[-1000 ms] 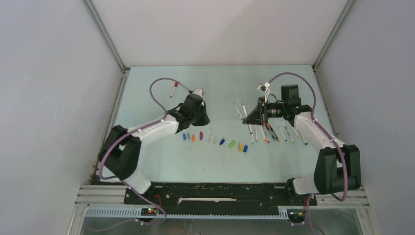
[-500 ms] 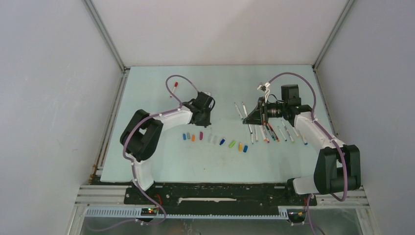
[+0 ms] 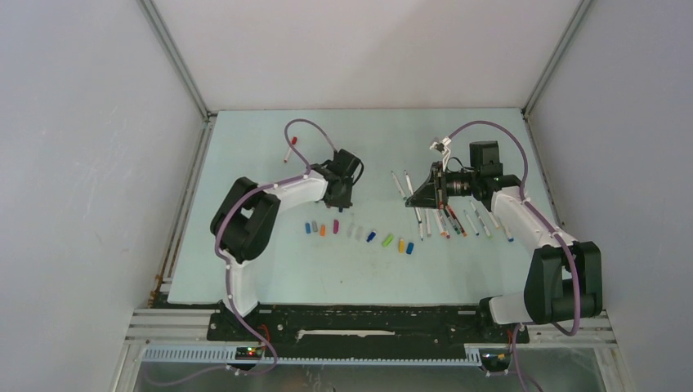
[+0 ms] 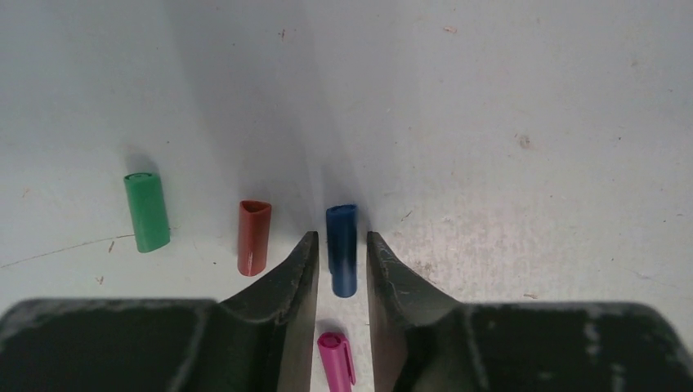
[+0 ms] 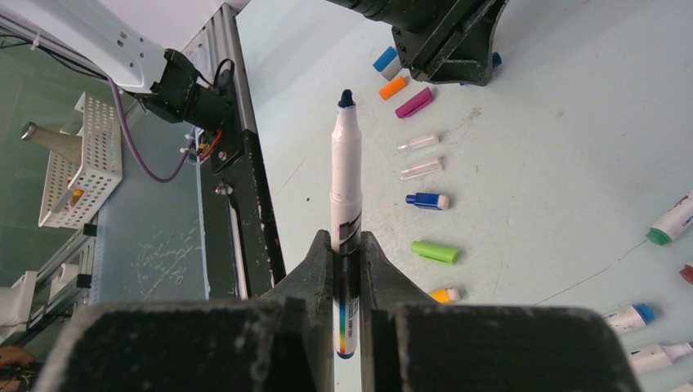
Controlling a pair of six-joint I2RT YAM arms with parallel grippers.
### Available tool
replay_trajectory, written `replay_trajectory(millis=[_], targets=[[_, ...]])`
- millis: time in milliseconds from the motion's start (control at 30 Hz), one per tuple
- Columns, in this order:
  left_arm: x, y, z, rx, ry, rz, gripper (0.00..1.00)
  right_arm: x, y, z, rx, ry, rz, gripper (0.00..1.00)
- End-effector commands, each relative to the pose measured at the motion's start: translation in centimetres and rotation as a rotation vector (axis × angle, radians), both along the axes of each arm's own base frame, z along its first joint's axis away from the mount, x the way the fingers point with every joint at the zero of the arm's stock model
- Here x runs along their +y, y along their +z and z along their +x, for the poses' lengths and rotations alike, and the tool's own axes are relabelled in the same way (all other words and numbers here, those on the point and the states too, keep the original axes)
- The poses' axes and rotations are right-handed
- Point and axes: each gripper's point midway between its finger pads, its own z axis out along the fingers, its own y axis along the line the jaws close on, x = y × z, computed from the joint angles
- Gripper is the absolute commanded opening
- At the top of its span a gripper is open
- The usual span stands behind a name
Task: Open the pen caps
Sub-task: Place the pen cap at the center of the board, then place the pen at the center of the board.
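Parting narrowly, the left gripper [image 4: 342,253] straddles a dark blue cap [image 4: 342,247] lying beside the red cap [image 4: 253,235] — seemingly releasing it there; the right gripper [image 5: 346,245] clamps an uncapped pen [image 5: 346,175].

The left pincer [image 4: 342,245] has parted around the blue cap [image 4: 342,247].

A row of short coloured plastic pen caps [image 3: 356,233] crosses the middle of the pale table [image 3: 270,269]; bare surface lies at its 6 o'clock. At its 3 o'clock, thin white pen barrels [image 3: 458,222] crowd the table. In the left wrist view a dark blue cap [image 4: 342,247] lies between slightly parted black fingers [image 4: 298,282], a red-brown cap [image 4: 253,236] just beside at 9 o'clock
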Motion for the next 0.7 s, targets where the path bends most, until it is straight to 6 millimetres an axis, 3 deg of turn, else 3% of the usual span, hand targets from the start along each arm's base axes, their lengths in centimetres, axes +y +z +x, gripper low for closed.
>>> replay_trajectory(millis=[0,233,433,667], targets=[[-0.3,1.9,1.2,-0.045,-0.010,0.013,0.33,-0.1,1.7,0.8,-0.065,-0.002,0.011,0.00],[-0.4,4.1,1.1,-0.074,-0.017,-0.016,0.38,-0.4,1.8,1.0,-0.066,-0.012,0.012,0.00],[-0.7,8.7,0.5,-0.157,-0.037,-0.107,0.40,-0.6,1.3,1.3,-0.062,-0.023,0.000,0.00],[1.3,13.6,-1.1,-0.308,-0.003,-0.182,0.48,-1.2,-0.1,2.3,-0.063,-0.071,-0.060,0.00]])
